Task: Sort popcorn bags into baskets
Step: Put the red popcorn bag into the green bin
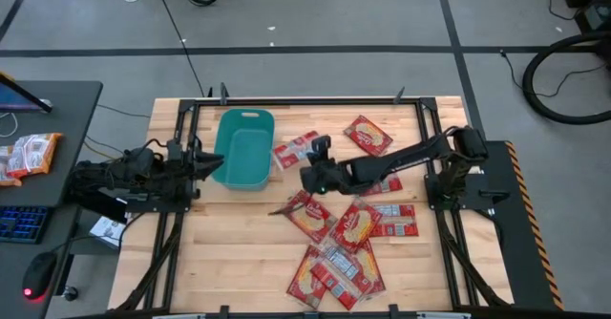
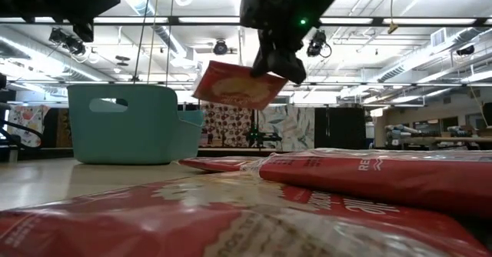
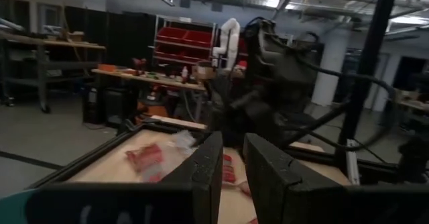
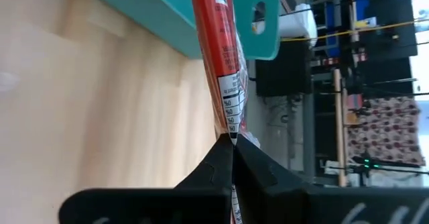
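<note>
teal bin (image 1: 242,149) empty, popcorn bag (image 2: 234,85) held aloft

Grey floor (image 1: 315,13), red shelving (image 3: 191,46) (bright ceiling lights overhead)

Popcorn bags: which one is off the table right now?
The bag pinched in the right gripper, jaws shut on its edge. It hangs in the air beside the teal bin; the other bags all lie flat on the table.
</note>
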You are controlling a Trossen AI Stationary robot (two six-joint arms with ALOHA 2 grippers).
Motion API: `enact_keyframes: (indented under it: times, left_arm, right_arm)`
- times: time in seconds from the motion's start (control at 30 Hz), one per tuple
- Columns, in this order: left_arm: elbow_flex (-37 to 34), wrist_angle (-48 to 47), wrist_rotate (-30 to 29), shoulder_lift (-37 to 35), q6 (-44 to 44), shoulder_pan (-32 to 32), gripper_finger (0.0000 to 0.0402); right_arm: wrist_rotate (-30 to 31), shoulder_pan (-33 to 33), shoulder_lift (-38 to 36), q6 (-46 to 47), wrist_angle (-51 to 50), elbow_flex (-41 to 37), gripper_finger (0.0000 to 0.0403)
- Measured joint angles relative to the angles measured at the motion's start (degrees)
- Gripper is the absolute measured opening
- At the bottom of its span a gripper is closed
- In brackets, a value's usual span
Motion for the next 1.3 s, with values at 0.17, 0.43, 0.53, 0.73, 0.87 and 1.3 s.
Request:
enact_keyframes:
  times: [0.17, 0.43, 0.53, 0.73, 0.87, 1.3]
  left_arm:
    - [0.00, 0.15, 0.71, 0.00, -2.08, 0.01, 0.0066]
    - [0.02, 1.26, 0.70, 0.00, -3.59, 0.00, 0.0066]
    - [0.07, 1.92, 0.72, 0.00, -4.51, 0.00, 0.0066]
    - [0.07, 2.97, 0.72, 0.00, -5.83, 0.00, 0.0066]
    - [0.07, 3.86, 0.70, 0.00, -6.76, 0.00, 0.0066]
    - [0.07, 6.36, 0.71, 0.00, -6.57, 0.01, 0.0066]
  right_arm:
    - [-3.49, -2.37, -0.02, -9.39, 4.90, 1.50, 0.0007]
    - [-13.76, -4.80, -0.02, -28.60, 19.50, 1.50, 0.0007]
    - [-18.66, -5.77, -0.02, -31.85, 22.81, 1.50, 0.0007]
    - [-24.41, -7.00, 0.00, -35.78, 27.39, 1.50, 0.0007]
    - [-25.33, -7.28, 0.00, -39.42, 28.08, 1.83, 0.0007]
    - [-35.96, -10.93, 0.09, -41.61, 6.33, 19.44, 0.0007]
